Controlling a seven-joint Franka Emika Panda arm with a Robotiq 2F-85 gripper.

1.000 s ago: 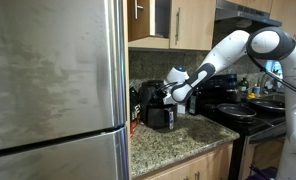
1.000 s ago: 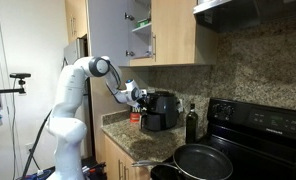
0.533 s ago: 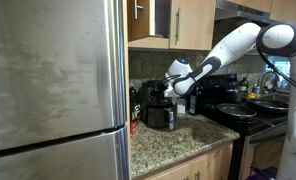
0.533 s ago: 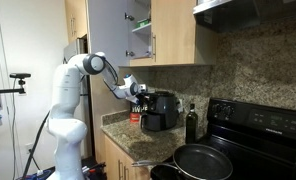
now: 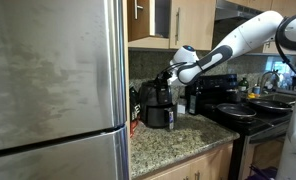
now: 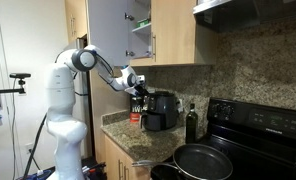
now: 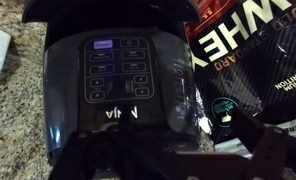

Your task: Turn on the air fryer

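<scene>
The air fryer [image 5: 158,105] is a rounded black appliance on the granite counter, also seen in an exterior view [image 6: 161,110]. My gripper [image 5: 171,72] hovers just above its top, toward its front, and shows in an exterior view [image 6: 140,86] too. The wrist view looks down at a slant on the glossy dome [image 7: 118,85]. Its touch panel [image 7: 118,72] shows lit icons and a purple display [image 7: 105,45]. Dark gripper parts [image 7: 263,150] fill the bottom edge. The jaws stand wide open. Nothing is held.
A black whey bag [image 7: 250,50] stands right beside the fryer. A red-labelled container [image 5: 134,116] sits by the fridge [image 5: 53,80]. A dark bottle [image 6: 192,122], a stove with pans [image 5: 238,110] and a frying pan [image 6: 203,160] lie beyond. Cabinets [image 6: 173,30] hang overhead.
The arm has lifted and the gripper has risen from the fryer's top side to above it, moving slightly back toward the wall.
</scene>
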